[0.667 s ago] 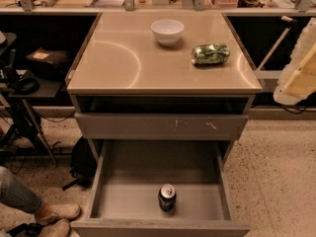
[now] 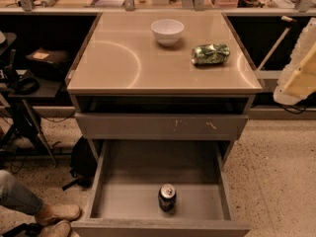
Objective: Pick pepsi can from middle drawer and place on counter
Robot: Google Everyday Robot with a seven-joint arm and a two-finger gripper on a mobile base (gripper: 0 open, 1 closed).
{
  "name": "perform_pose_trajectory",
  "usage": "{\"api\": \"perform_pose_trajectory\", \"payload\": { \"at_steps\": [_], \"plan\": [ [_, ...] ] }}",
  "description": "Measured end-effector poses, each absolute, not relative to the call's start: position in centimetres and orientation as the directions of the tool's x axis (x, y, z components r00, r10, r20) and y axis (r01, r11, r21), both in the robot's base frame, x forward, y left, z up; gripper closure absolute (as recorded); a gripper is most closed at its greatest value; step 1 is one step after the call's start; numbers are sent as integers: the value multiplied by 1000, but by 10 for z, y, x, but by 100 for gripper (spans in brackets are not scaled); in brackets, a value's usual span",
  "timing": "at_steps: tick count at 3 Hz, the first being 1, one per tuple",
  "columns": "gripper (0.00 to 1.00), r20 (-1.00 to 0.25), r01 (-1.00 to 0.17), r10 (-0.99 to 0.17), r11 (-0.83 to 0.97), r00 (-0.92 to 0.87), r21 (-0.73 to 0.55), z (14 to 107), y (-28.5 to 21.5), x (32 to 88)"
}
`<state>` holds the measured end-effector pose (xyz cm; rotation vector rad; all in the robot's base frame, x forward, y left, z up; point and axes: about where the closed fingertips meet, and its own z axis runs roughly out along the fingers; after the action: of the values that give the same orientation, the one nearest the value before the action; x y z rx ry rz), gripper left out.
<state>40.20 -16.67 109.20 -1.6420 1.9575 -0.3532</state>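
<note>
What seems the gripper (image 2: 299, 70) is hanging at right, open or closed I cannot tell; it is still far from the can (image 2: 167, 197) by the near wall of the drawer (image 2: 129, 199).

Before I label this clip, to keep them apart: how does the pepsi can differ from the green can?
The pepsi can stands upright; the green can lies on its side. The pepsi can is dark blue, in the middle drawer; the green can rests on the counter. Both are soda cans, untouched; the gripper hangs right of the counter.
</note>
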Motion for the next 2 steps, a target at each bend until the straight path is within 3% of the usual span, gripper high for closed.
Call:
{"api": "perform_pose_trajectory", "payload": {
  "at_steps": [2],
  "plan": [
    [0,-382,-819,-921,281,-83,-501,1015,-192,390]
  ]
}}
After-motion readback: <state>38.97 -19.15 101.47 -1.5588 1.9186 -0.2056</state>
